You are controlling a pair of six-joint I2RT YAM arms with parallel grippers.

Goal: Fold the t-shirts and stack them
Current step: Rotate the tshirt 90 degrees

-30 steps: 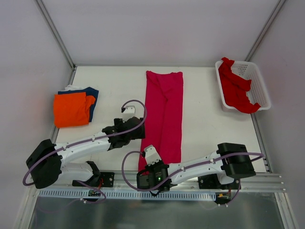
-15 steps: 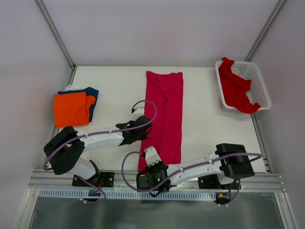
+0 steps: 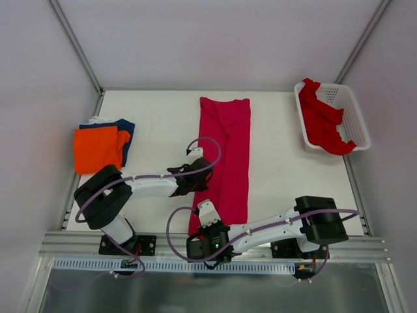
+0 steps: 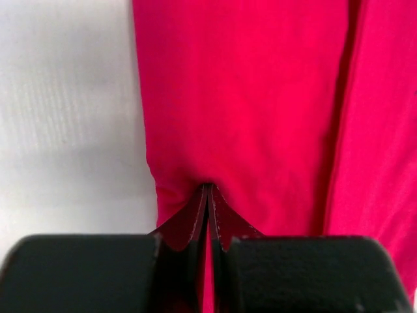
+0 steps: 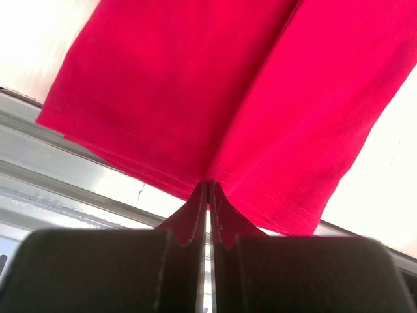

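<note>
Magenta t-shirt (image 3: 225, 147) seemingly pinched by left tool (image 4: 208, 193)

open table (image 3: 280, 153) between magenta shirt (image 3: 228, 140) and basket (image 3: 337, 96), folded stack (image 3: 98, 149) far left

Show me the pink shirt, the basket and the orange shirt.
pink shirt (image 3: 228, 140), top view, middle of the strip
basket (image 3: 352, 112), top view, bare right wall
orange shirt (image 3: 96, 150), top view, centre of fold

The orange shirt (image 3: 96, 150) covers most of the navy shirt (image 3: 128, 129); the right arm (image 3: 260, 229) hides a near corner of the pink shirt (image 3: 227, 150).
</note>
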